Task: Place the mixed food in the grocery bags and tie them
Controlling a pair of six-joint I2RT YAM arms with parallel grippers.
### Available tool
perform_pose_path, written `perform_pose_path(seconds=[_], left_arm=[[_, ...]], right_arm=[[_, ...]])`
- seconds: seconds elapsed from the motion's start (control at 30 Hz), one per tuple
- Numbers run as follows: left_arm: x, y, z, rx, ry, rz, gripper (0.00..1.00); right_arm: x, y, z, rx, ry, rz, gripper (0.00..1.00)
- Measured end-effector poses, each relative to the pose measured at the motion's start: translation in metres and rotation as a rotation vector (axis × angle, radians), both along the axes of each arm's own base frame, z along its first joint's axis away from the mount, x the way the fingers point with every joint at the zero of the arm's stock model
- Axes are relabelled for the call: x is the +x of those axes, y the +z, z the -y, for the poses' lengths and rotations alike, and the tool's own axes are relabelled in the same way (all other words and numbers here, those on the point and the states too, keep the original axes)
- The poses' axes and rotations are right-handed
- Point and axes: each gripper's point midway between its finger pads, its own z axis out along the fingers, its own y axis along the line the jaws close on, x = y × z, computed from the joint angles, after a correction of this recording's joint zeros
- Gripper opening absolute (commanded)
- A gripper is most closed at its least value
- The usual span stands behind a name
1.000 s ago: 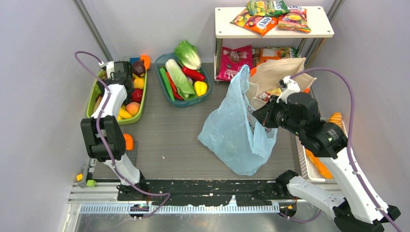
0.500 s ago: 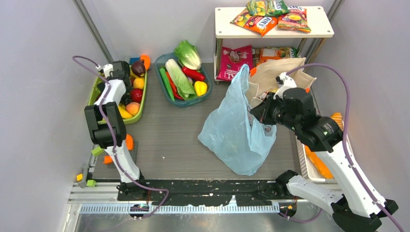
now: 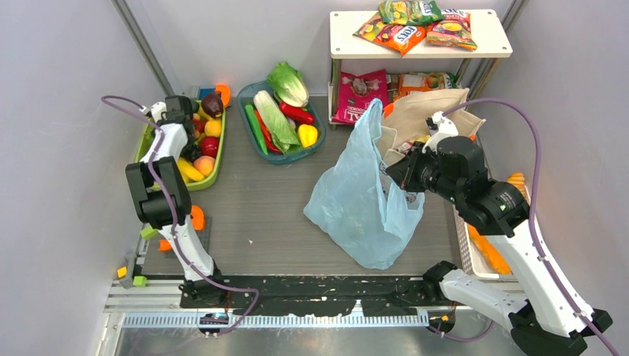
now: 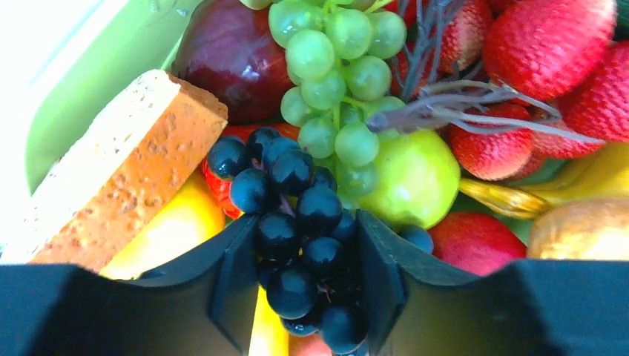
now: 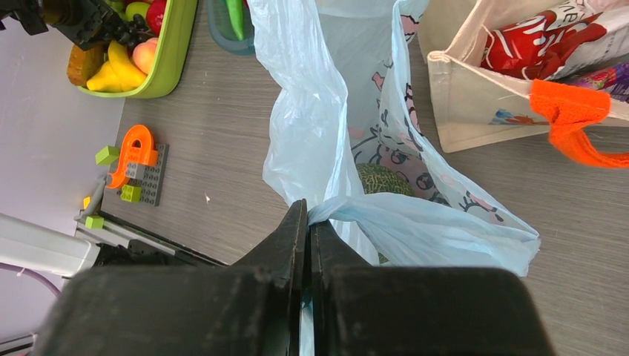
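Observation:
In the green tray (image 3: 217,159) at the left, my left gripper (image 4: 308,237) sits down among toy fruit, its jaws closed against both sides of a dark grape bunch (image 4: 297,200). Green grapes (image 4: 334,67) and a green apple (image 4: 415,178) lie just beyond it. My right gripper (image 5: 308,211) is shut on the rim of the light-blue plastic bag (image 5: 311,111) and holds it up, mouth open. A round green melon (image 5: 382,180) lies inside that bag. The beige tote (image 5: 475,111) stands behind it with red snack packets (image 5: 549,37) inside.
A teal tray (image 3: 248,137) holds pale-green cabbage (image 3: 276,119) and a yellow pepper (image 3: 307,135). A white shelf (image 3: 489,50) at the back carries more snack packets (image 3: 400,33). A white mesh basket (image 3: 463,237) stands at the right edge. Lego pieces (image 5: 137,159) lie near the left arm's base.
My left gripper has moved down into the green tray and its jaws have closed in on the dark grapes. The right gripper and the blue bag have hardly moved.

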Motion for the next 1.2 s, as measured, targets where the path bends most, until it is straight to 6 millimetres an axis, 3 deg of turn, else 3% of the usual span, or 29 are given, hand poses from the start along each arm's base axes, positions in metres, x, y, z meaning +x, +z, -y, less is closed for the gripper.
perform_pose_path(seconds=[0.1,0.17,0.33,0.5,0.57,0.7,0.73,0.83,0.9,1.0,1.1,1.2], left_arm=[[-0.001,0.010,0.008,0.042,-0.014,0.011,0.15],[-0.001,0.024,0.022,0.077,-0.049,0.020,0.10],[-0.001,0.085,0.054,0.138,-0.133,0.120,0.10],[-0.018,0.147,0.068,0.197,-0.162,0.224,0.10],[-0.025,0.172,0.087,0.200,-0.210,0.279,0.10],[-0.041,0.225,0.155,0.117,-0.398,0.453,0.09],[-0.049,0.242,0.182,0.071,-0.475,0.524,0.09],[-0.079,0.282,0.246,-0.049,-0.666,0.698,0.08],[-0.108,0.311,0.300,-0.149,-0.838,0.816,0.08],[-0.141,0.340,0.365,-0.268,-1.055,0.918,0.09],[-0.168,0.350,0.426,-0.370,-1.248,0.942,0.10],[-0.183,0.343,0.477,-0.423,-1.384,0.911,0.09]], right_arm=[[-0.001,0.002,0.003,-0.002,-0.007,0.012,0.05],[-0.002,0.004,0.005,0.000,-0.012,0.021,0.05],[-0.006,0.009,0.010,0.006,-0.021,0.046,0.05],[-0.009,0.012,0.014,0.008,-0.028,0.065,0.05],[-0.010,0.013,0.015,0.010,-0.029,0.072,0.05],[-0.012,0.015,0.017,0.010,-0.033,0.081,0.05],[-0.012,0.015,0.018,0.008,-0.035,0.082,0.05],[-0.013,0.016,0.024,-0.005,-0.058,0.086,0.05],[-0.014,0.021,0.033,-0.013,-0.094,0.104,0.05],[-0.021,0.033,0.050,0.003,-0.156,0.155,0.05],[-0.033,0.045,0.069,0.039,-0.220,0.223,0.05],[-0.049,0.053,0.087,0.082,-0.266,0.287,0.05]])
